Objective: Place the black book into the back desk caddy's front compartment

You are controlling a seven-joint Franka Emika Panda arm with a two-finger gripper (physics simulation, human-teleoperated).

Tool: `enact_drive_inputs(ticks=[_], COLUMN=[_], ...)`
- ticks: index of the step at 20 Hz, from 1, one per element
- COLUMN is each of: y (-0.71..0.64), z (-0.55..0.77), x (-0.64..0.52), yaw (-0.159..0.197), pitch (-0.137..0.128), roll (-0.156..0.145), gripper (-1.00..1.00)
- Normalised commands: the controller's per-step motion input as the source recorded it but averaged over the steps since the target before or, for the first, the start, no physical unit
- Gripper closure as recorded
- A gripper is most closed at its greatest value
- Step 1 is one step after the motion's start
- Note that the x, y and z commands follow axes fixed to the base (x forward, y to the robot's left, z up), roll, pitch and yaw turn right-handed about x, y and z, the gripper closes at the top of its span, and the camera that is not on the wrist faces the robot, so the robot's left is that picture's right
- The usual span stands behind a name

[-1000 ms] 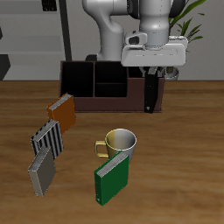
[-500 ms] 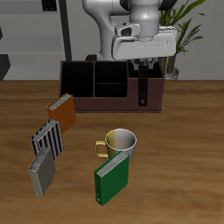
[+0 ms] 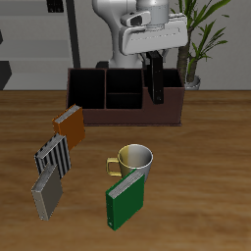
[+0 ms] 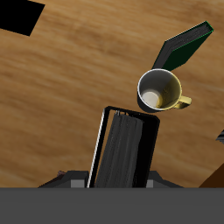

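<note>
Wood-grain worktop (image 3: 196, 186) carries everything here, and nearest its front edge stands a green book (image 3: 126, 201), tilted, with a grey book (image 3: 44, 194) at about the same depth, well apart from it. Just behind the green book sits a mug (image 3: 134, 160), pale inside with a yellowish handle; the wrist view shows the mug (image 4: 160, 90) from above with the green book (image 4: 186, 46) beyond it. Farther back, a black-and-white striped book (image 3: 54, 155) leans beside the grey one, and an orange-brown book (image 3: 70, 125) stands behind that. At the back of the worktop lies the caddy (image 3: 125, 102), wide, low and dark, split by partitions into several cells. Above one end of it hangs the end effector (image 3: 154, 57), clenched on the black book (image 3: 155, 78), which hangs upright with its lower end down near the caddy's top; whether it reaches into a cell cannot be told. In the wrist view the black book (image 4: 124, 149) shows a pale page edge along one side.
</note>
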Motion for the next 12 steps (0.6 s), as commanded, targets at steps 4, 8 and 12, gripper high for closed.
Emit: enact_drive_inputs(ticks=[4,8,12], y=[-0.07,-0.13,-0.14], z=[0.14,0.14,0.2], x=[-0.33,-0.35,-0.21], yaw=[0.095,0.095,0.07], pitch=[-0.04,-0.037,-0.042], roll=[0.01,-0.007,-0.018], gripper=[1.0,1.0,1.0])
